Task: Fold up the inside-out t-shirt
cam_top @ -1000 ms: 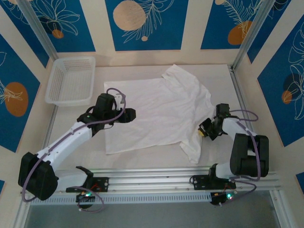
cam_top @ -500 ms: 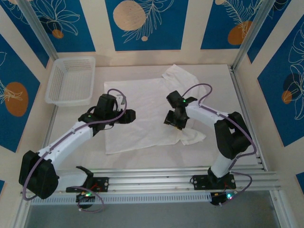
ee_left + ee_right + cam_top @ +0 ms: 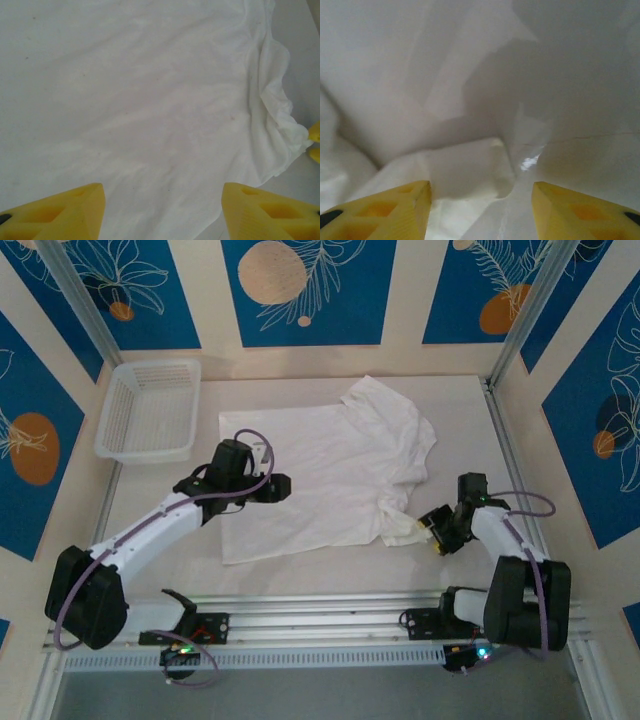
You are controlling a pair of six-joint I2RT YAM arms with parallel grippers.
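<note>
T-shirt (image 3: 330, 470) spread on table (image 3: 320, 575), left gripper (image 3: 284, 486) over it, right gripper (image 3: 431, 528) at its bunched corner, the 2 grippers' fingers apart.

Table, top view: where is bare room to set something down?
Free: the far right patch between the t-shirt and the side rail; the near strip between its hem and the front rail. Crowded: the bunched sleeve by the right end effector, and the left side by the basket.

— Where's the white t-shirt (image 3: 320, 475)?
— Spread on the table (image 3: 465, 430), near right corner bunched. The left gripper (image 3: 284, 486) is over its left part, the right gripper (image 3: 432, 527) at the bunch.
— And the mesh basket (image 3: 150, 368)?
— Far left, apart.
</note>
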